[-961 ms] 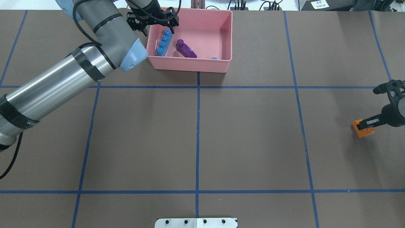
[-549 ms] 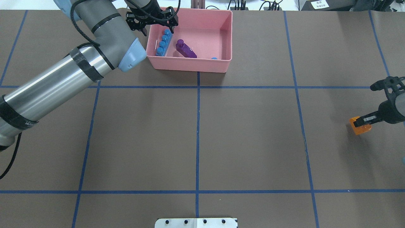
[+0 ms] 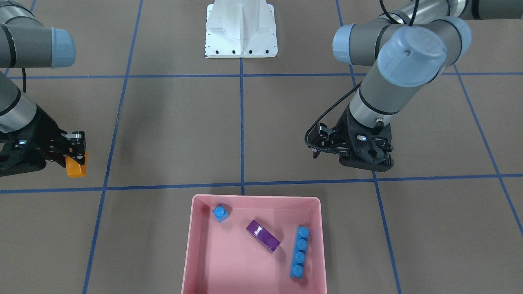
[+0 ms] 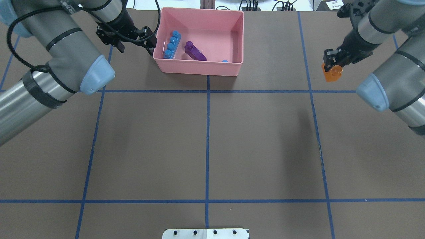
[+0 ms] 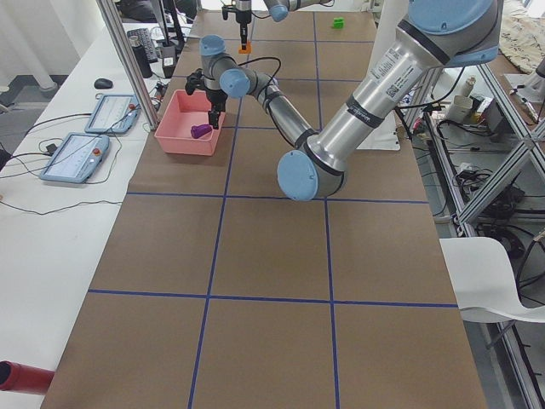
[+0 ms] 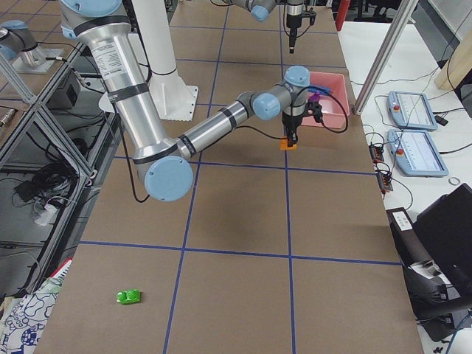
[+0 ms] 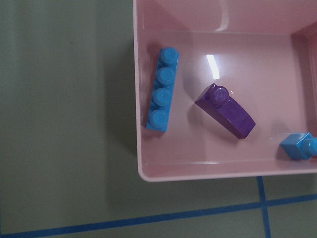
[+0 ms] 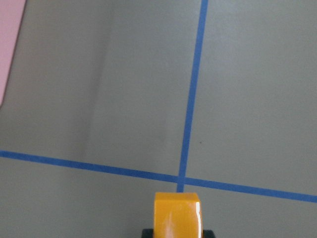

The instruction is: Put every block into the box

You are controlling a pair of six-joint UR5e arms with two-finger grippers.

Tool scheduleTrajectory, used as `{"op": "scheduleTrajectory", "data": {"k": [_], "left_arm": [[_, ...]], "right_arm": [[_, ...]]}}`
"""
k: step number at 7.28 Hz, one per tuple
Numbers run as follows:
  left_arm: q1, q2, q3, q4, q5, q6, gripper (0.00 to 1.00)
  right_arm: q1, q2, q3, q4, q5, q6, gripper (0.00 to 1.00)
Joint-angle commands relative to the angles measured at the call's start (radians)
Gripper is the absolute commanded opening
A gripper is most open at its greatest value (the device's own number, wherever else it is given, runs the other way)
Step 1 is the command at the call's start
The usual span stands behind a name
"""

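Note:
The pink box (image 4: 199, 69) stands at the far middle of the table. In it lie the long blue block (image 4: 172, 44), the purple block (image 4: 195, 51) and the tiny blue block (image 4: 224, 61); all three also show in the left wrist view, with the long blue block (image 7: 162, 89) by the box's left wall. My left gripper (image 4: 134, 44) is open and empty, just left of the box, outside it. My right gripper (image 4: 333, 64) is shut on the orange block (image 4: 332, 73) and holds it above the table, right of the box. The green block (image 6: 129, 296) lies far off on the table.
The white robot base (image 3: 241, 28) stands at the near edge. Blue tape lines (image 4: 207, 132) cross the brown table. In the right wrist view the box's edge (image 8: 7, 39) shows at the far left, with a tape crossing under the orange block (image 8: 177, 214).
My right gripper has lifted the orange block and carried it up the table toward the box's side. My left gripper has moved left, from above the box's left edge to beside it.

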Motion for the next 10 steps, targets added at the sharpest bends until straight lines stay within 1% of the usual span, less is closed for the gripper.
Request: {"op": "scheduleTrajectory", "data": {"k": [1, 3, 4, 5, 6, 7, 8, 9, 10], "left_arm": [[-0.002, 0.082, -0.083, 0.012, -0.001, 0.056, 1.0], [-0.002, 0.082, -0.083, 0.012, -0.001, 0.056, 1.0], [-0.001, 0.082, -0.085, 0.012, -0.001, 0.056, 1.0], [-0.001, 0.082, -0.085, 0.012, -0.001, 0.056, 1.0], [-0.001, 0.084, -0.085, 0.012, -0.001, 0.056, 1.0], [-0.001, 0.084, -0.085, 0.012, -0.001, 0.056, 1.0], [-0.001, 0.085, -0.085, 0.012, -0.002, 0.056, 1.0], [-0.001, 0.085, -0.085, 0.012, -0.001, 0.056, 1.0], [-0.001, 0.084, -0.085, 0.012, -0.002, 0.054, 1.0]], "right_arm": [[0.0, 0.291, -0.224, -0.057, -0.004, 0.082, 0.0], [-0.029, 0.507, -0.471, -0.043, -0.013, 0.171, 0.0], [-0.051, 0.589, -0.568, -0.023, -0.041, 0.179, 0.0], [-0.078, 0.614, -0.657, 0.109, -0.062, 0.258, 0.0], [-0.109, 0.643, -0.743, 0.226, -0.108, 0.346, 0.0], [-0.141, 0.715, -0.841, 0.248, -0.157, 0.357, 0.0], [-0.167, 0.756, -0.907, 0.303, -0.179, 0.391, 0.0], [-0.189, 0.76, -0.932, 0.351, -0.215, 0.411, 0.0], [-0.196, 0.76, -0.938, 0.376, -0.22, 0.411, 0.0]]}}
